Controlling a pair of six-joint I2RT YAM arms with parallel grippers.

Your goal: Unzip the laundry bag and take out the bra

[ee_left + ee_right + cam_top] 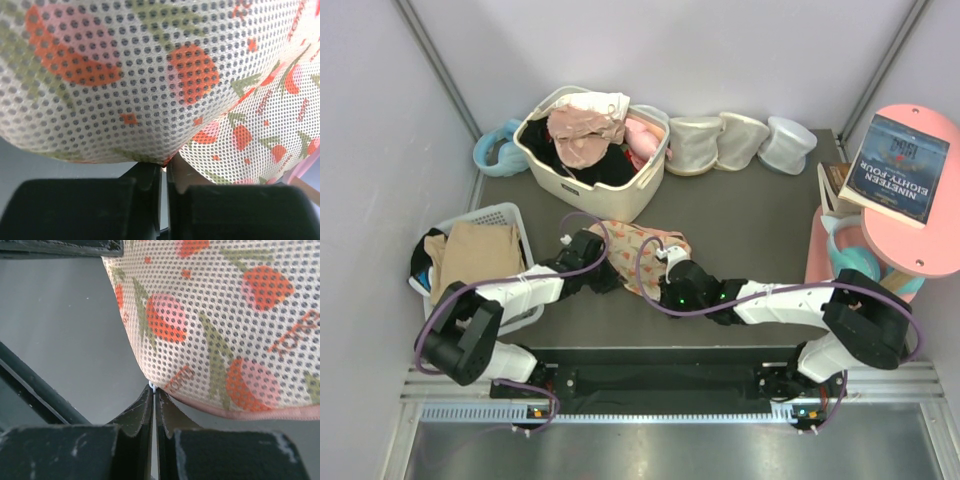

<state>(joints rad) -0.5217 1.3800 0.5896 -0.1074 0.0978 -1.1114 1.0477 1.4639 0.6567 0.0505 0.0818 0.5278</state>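
The left arm (515,292) and right arm (775,300) had white shells between bulky black joints. A purple cable (438,318) looped along each. Small green lights (679,298) glowed near the right wrist. The right gripper (154,392) had black fingers (137,415) scuffed with pale scratches.

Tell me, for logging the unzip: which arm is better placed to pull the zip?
Right, likely. The right gripper is shut on a small white piece at the pink zip edge of the laundry bag; the left gripper only pinches mesh.
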